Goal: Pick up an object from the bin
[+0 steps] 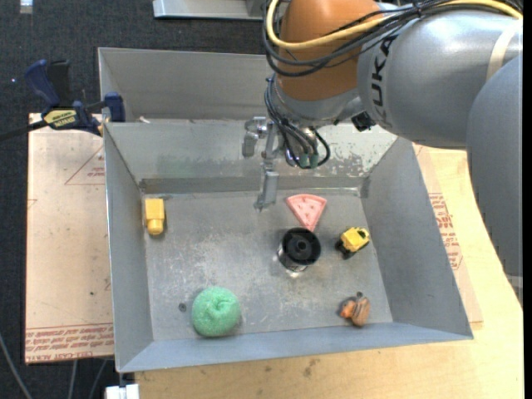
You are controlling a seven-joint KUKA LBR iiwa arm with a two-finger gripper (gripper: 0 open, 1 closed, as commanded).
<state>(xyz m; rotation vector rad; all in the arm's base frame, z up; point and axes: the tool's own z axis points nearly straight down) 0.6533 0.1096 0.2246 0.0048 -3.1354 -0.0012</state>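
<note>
Pink watermelon-slice wedge (306,210) lies flat, just beside the gripper (263,199) on its view-right, apart from it. Black round piece (300,246) sits nearer the camera than the gripper, and a small yellow toy (353,241) is further right.

Bin (208,252) with yellow block (154,215), green ball (216,312), pink wedge (307,209), black cup (300,247) (centre), yellow toy (353,240), brown lump (356,310).

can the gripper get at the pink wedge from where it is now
Probably yes. The pink wedge lies uncovered on the bin floor, just beside the gripper. The black round thing sits close below it, apart, and might crowd the approach.
</note>
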